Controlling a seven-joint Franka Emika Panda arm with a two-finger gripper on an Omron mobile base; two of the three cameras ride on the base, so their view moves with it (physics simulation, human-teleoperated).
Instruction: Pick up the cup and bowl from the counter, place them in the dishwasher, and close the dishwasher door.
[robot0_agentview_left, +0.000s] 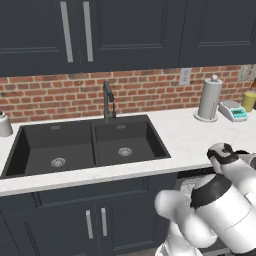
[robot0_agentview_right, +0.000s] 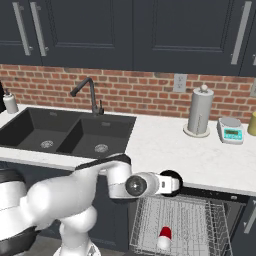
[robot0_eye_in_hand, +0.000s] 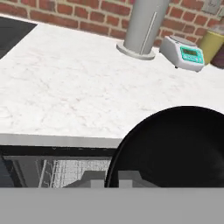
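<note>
Left base view: the counter (robot0_agentview_left: 185, 132) carries the black double sink (robot0_agentview_left: 85, 145), with a paper towel roll (robot0_agentview_left: 210, 99) and a kitchen scale (robot0_agentview_left: 233, 110) along its back edge toward the right end.

Right base view: the gripper (robot0_agentview_right: 172, 184) holds the black bowl (robot0_agentview_right: 171, 176) at the worktop's front edge, above the dishwasher (robot0_agentview_right: 200, 220) with its rack pulled out. The red cup (robot0_agentview_right: 164, 237) lies in the rack.

Hand view: the bowl (robot0_eye_in_hand: 175, 148) looms between the fingers, which are clamped on its rim, over the worktop's front edge.
</note>
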